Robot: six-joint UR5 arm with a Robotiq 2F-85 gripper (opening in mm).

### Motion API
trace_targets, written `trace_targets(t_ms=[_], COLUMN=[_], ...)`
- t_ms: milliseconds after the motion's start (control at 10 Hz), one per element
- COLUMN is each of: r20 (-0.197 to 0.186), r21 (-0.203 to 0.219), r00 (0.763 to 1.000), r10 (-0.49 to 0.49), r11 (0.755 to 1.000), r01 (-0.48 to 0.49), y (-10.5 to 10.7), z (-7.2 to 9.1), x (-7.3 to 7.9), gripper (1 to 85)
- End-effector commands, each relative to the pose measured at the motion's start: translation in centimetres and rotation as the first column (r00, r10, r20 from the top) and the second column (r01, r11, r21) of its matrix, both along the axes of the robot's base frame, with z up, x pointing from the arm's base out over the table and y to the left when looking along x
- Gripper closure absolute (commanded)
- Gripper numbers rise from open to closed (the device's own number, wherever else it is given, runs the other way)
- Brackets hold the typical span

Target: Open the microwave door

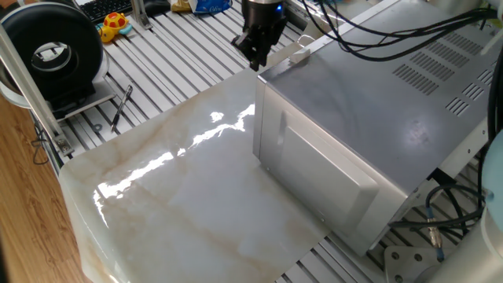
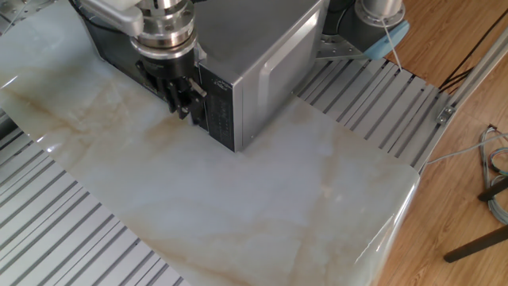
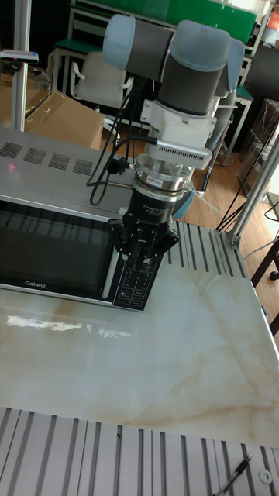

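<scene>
The microwave (image 1: 369, 118) fills the right half of one fixed view, a silver box with vent slots toward the upper right; in the tall fixed view it sits at mid left. The microwave door (image 3: 50, 252) shows there as a dark glassy panel lying flush with the front, closed. To its right runs the control panel (image 3: 138, 280), a narrow dark strip of buttons.

The gripper (image 3: 144, 256) hangs straight down in front of that panel, at the box's front corner. Its black fingers (image 2: 184, 99) stand close together with only a slim gap, and nothing is seen between them; whether they touch the panel cannot be told.

In the other fixed view the box occupies the upper middle, and open marble (image 2: 262, 191) spreads across the centre and lower right. The slab's edges give way to slatted metal table (image 2: 48, 230) at lower left and upper right.

Around it: a black round device (image 1: 51, 51) and a yellow toy (image 1: 115, 23) at upper left of one fixed view, wood floor (image 2: 476, 159) at the far right of the other.
</scene>
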State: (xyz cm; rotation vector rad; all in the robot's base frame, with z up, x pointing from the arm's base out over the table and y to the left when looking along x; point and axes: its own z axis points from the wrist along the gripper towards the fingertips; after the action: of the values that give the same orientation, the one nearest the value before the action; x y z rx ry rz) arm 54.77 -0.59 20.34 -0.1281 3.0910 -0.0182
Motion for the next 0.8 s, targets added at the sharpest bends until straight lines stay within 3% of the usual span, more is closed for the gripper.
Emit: trace_targets(t_ms=[0, 100, 200, 400, 500, 700], r20=[0.027, 0.044, 0.034, 0.029, 0.004, -0.023], r21=[0.057, 0.073, 0.081, 0.048, 0.016, 0.015], r00=[0.999, 0.999, 0.999, 0.998, 0.999, 1.000], r10=[0.039, 0.025, 0.002, -0.048, -0.044, 0.007], r11=[0.998, 0.997, 0.997, 0.998, 0.999, 1.000], r01=[-0.040, -0.028, -0.005, 0.047, 0.044, -0.007], y=[1.2, 1.8, 1.9, 1.0, -0.3, -3.7], z=[0.2, 0.2, 0.2, 0.2, 0.4, 2.2], x=[-1.0, -0.5, -0.7, -0.8, -1.4, -2.1], gripper=[51.7, 51.0, 51.0, 51.3, 52.3, 52.3])
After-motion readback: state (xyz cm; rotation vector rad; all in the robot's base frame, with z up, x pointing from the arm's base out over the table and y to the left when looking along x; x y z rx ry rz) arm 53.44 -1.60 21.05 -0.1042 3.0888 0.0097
